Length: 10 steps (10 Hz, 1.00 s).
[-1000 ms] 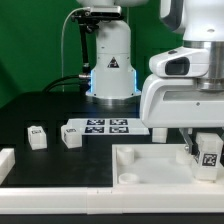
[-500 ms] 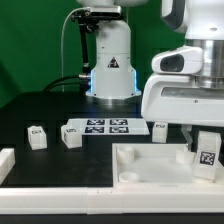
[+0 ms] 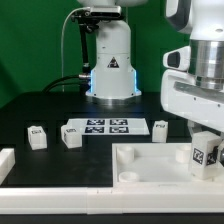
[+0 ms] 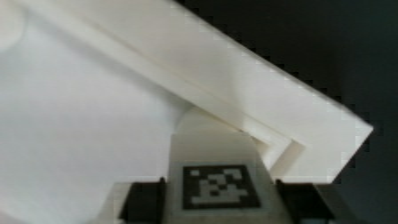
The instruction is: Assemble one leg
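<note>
My gripper [image 3: 207, 152] is shut on a white leg [image 3: 207, 153] with a black-and-white tag, and holds it over the right corner of the white tabletop [image 3: 150, 170]. In the wrist view the leg [image 4: 221, 170] sits between my two dark fingers [image 4: 146, 200], pointing at the tabletop's corner rim [image 4: 302, 125]. Three other legs rest on the black table: one at the exterior view's left [image 3: 37, 137], one beside the marker board [image 3: 70, 136], one to the right of the board [image 3: 160, 129].
The marker board [image 3: 103, 127] lies behind the tabletop. A white rail [image 3: 60, 205] runs along the front edge, with a white block [image 3: 5, 165] at the left. The robot base [image 3: 110, 60] stands at the back.
My gripper has turned with the leg in it. The other parts have not moved.
</note>
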Each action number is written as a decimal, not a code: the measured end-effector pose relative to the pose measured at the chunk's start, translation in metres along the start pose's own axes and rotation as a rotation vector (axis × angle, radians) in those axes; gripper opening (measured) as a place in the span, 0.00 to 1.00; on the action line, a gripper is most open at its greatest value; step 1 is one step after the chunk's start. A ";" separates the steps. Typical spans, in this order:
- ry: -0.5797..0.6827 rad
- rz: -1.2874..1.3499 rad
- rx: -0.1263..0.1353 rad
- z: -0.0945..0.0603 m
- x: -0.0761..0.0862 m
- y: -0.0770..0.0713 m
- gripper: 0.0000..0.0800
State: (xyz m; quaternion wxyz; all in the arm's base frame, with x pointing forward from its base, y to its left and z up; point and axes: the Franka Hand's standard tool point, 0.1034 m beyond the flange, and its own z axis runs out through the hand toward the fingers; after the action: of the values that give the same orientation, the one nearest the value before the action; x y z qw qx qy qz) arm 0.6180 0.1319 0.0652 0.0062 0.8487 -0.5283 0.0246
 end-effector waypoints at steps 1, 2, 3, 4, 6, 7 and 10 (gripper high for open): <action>-0.003 0.097 0.000 0.001 0.000 0.000 0.37; -0.015 0.202 0.007 0.002 0.000 0.000 0.37; -0.019 0.249 0.010 0.002 0.000 0.000 0.37; -0.019 0.206 0.010 0.002 0.000 0.000 0.37; -0.018 0.125 0.010 0.002 -0.001 0.000 0.57; -0.019 0.003 0.012 0.003 -0.002 0.000 0.76; -0.011 -0.421 0.023 0.002 0.000 -0.002 0.81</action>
State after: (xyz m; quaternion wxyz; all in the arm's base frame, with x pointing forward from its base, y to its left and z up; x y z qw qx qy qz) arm 0.6195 0.1328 0.0634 -0.0013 0.9404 -0.3392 0.0240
